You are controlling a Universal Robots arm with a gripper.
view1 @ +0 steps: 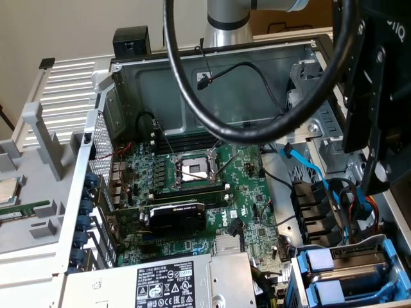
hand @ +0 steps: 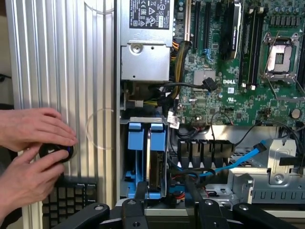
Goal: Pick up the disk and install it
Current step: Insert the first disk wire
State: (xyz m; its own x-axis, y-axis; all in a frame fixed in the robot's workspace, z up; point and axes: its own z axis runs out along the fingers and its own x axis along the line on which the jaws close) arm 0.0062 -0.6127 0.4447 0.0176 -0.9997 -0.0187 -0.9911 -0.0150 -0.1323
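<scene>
Pale wall stands behind the open computer case [view1: 148,83] in the exterior view. A thick black cable loop [view1: 172,51] hangs close to the lens and covers part of the case's rear wall. The black tool housing [view1: 372,96] looms at the exterior view's right edge, cut off by the frame, so its tip is hidden from me. The motherboard [view1: 192,192] lies bare in the middle, with open room above it. Low on the exterior view's right, the drive bay [view1: 388,253] holds blue carriers [view1: 323,263]; I cannot tell there which one carries the disk.

In the wrist view the disk [hand: 156,167] stands on edge in the drive bay, metal side showing, just beside another blue carrier [hand: 134,152]. The jaws are spread: their two black fingers [hand: 141,190] sit apart at the bay's end, with the disk's end and some cables [hand: 186,164] between them. Whether either finger touches the disk I cannot make out. Beside the case, a person's hand [hand: 35,126] and a second hand [hand: 26,179] cover a small black round object [hand: 56,151] on the ribbed panel [hand: 95,71], near a keyboard [hand: 66,202] cut off by the frame.
</scene>
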